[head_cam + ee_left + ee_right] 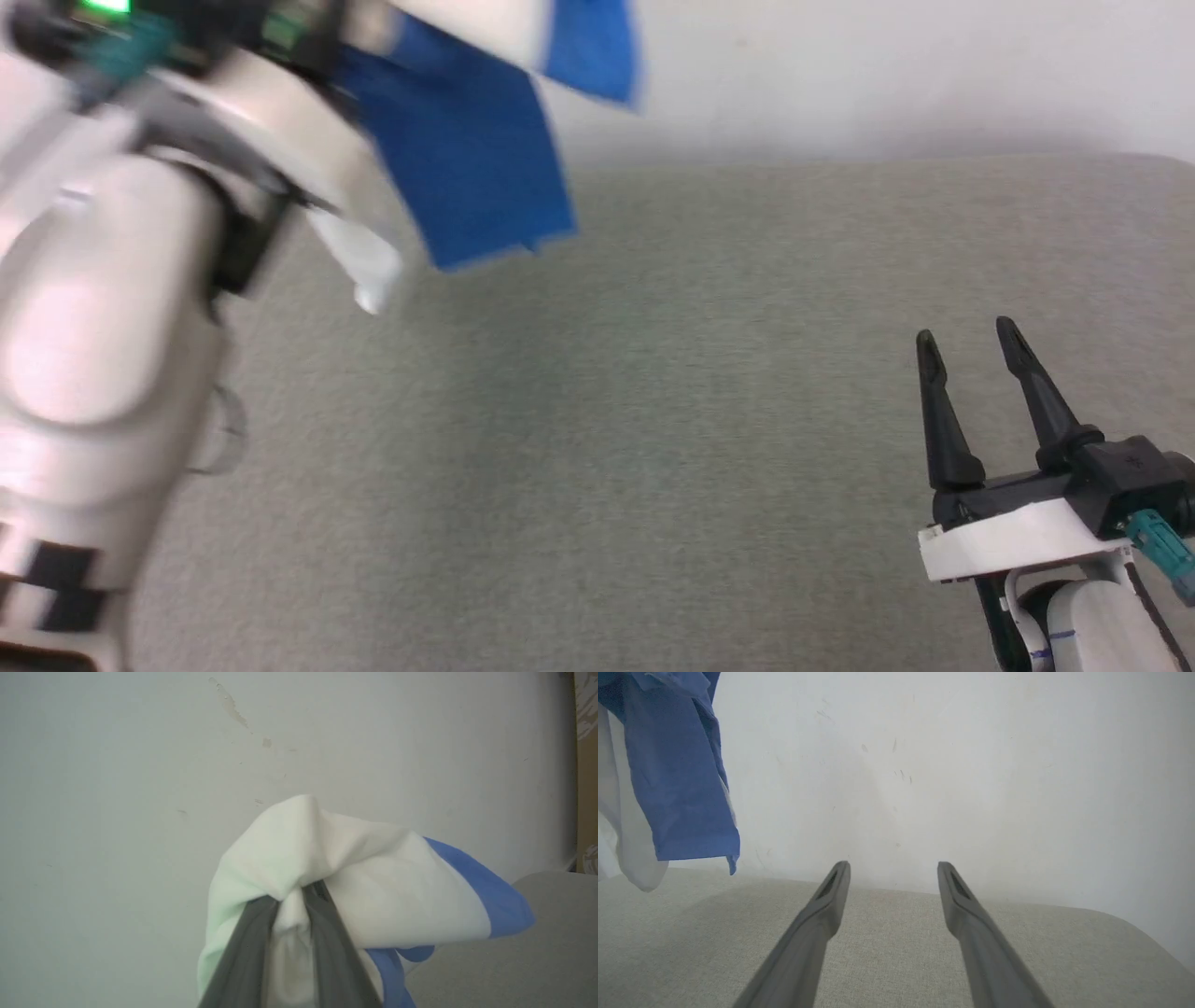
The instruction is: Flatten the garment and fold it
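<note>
**Progress.** The grey cloth-covered surface (653, 420) in front of the robot carries no flattened or folded fabric. The garment (467, 159) is in the air at the far left, bunched and hanging from a single grip. One blue sleeve and a white fold dangle lowest, and they appear to be clear of the surface. Judged from this, neither flattening nor folding has been achieved. The shirt has yet to be spread out and laid flat, and every fold is outstanding. The head view is blurred around the cloth, so finer detail is not reportable.

**Pose, right arm.** The right end effector (965, 329) sits at the near right, well above the surface. Its two dark fingers are spread wide with nothing between them and point toward the wall (887, 75). Its wrist view shows the garment (677, 788) hanging well apart to its left.

**Pose, left arm.** The pale left forearm (103, 308) rises steeply at the near left, with the wrist up at the top edge. The left end effector (294, 896) has its fingers drawn close, pinching a wad of the garment's (373, 891) white body fabric. The blue sleeve trails off to one side against the wall behind.
</note>
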Controlling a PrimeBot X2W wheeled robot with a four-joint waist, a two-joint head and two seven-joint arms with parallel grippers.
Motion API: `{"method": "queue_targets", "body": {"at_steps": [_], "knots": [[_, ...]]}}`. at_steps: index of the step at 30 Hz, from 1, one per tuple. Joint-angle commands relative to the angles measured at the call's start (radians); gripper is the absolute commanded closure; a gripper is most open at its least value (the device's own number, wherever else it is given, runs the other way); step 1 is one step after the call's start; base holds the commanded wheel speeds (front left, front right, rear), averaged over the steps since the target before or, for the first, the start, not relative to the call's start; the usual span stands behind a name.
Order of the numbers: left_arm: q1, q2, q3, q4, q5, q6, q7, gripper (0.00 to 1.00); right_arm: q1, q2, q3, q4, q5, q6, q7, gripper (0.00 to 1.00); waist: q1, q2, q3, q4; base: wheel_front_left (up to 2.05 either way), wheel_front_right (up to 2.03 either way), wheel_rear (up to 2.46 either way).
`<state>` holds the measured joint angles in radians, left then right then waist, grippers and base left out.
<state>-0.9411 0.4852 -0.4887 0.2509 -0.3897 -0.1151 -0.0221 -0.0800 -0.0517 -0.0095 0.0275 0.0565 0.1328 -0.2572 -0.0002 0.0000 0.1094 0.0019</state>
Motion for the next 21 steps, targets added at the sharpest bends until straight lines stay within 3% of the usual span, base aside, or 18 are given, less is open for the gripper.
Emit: {"method": "queue_targets", "body": {"at_steps": [1,6,12,16,17,18,21], "knots": [[0.026,-0.025,-0.031,-0.015,0.006,-0.008,0.008,1.00,0.008,0.001,-0.006,-0.006,0.009,-0.002,-0.005,0.00,0.0002,0.0000,-0.023,-0.077,0.00,0.00,0.00],[0.127,-0.125,-0.209,-0.030,-0.027,-0.013,0.076,1.00,0.006,0.001,-0.036,-0.006,0.037,-0.002,-0.005,0.00,0.0002,0.0000,-0.002,-0.148,0.00,0.00,0.00],[0.302,-0.227,-0.465,0.061,-0.110,-0.015,0.120,1.00,-0.013,0.001,-0.054,-0.004,0.067,-0.002,-0.005,0.00,0.0002,0.0000,0.033,-0.215,0.00,0.00,0.00],[0.360,-0.260,-0.542,0.134,-0.148,-0.015,0.113,1.00,-0.018,0.001,-0.051,-0.003,0.072,-0.002,-0.005,0.00,0.0002,0.0000,0.046,-0.230,0.00,0.00,0.00],[0.375,-0.271,-0.554,0.159,-0.160,-0.015,0.109,0.67,-0.017,0.001,-0.053,-0.002,0.073,-0.002,-0.005,0.00,0.0002,0.0000,0.048,-0.231,0.00,0.00,0.00],[0.384,-0.280,-0.563,0.182,-0.167,-0.015,0.104,0.00,-0.016,0.001,-0.054,-0.001,0.074,-0.002,-0.005,0.00,0.0002,0.0000,0.049,-0.229,0.00,0.00,0.00],[0.394,-0.306,-0.564,0.228,-0.181,-0.015,0.067,0.00,-0.007,0.001,-0.056,0.006,0.071,-0.002,-0.005,0.00,0.0002,0.0000,0.041,-0.210,0.00,0.00,0.00]]}}
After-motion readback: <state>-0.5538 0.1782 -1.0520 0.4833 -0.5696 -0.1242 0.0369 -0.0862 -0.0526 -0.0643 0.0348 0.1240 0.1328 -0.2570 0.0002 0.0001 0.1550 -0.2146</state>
